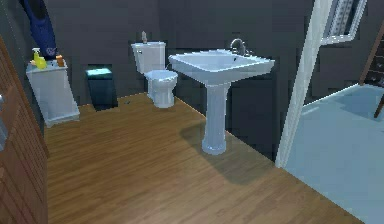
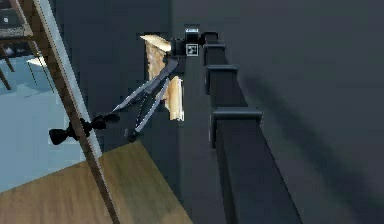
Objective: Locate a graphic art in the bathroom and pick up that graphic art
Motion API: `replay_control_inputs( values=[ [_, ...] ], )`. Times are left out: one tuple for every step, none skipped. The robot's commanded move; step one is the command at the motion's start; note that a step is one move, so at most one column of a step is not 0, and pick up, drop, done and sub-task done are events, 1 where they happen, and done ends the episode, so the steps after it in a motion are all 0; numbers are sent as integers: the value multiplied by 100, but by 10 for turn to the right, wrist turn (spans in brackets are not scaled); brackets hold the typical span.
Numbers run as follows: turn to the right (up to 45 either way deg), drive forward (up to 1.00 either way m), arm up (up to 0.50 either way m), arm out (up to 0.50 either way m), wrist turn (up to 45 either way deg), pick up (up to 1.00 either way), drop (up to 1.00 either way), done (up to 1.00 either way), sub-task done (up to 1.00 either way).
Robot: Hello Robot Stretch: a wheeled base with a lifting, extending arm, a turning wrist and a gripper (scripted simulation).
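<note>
- Bathroom with dark walls and wood floor. Forward view: pedestal sink at centre, toilet at 11 o'clock, dark bin and white cabinet toward 10 o'clock.
- Arm side view: arm runs from 5 o'clock up to 12 o'clock. The tool reaches off it down toward 8 o'clock, fingertips near the door frame.
- Tan slab sits at 11 o'clock, by the tool's body, dark wall behind. Likely the graphic art, but too blobby to confirm.
- Tool state: cannot tell if released or clenched, and cannot tell if it holds anything.
- Slab long axis is roughly upright, 12 to 6, with the top tipped slightly toward 11. Which way its broad face points is unclear.
- Step, as judged: securing and lifting the art. To do it well, lift slowly along the long axis with the wrist steady. Then retract along the arm's line so the slab's lower end clears the wall and door frame.
</note>
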Motion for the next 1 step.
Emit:
replay_control_inputs(
  values=[
    [0, 0, 0, 0, 450, 0, 0, 0, 0]
  ],
)
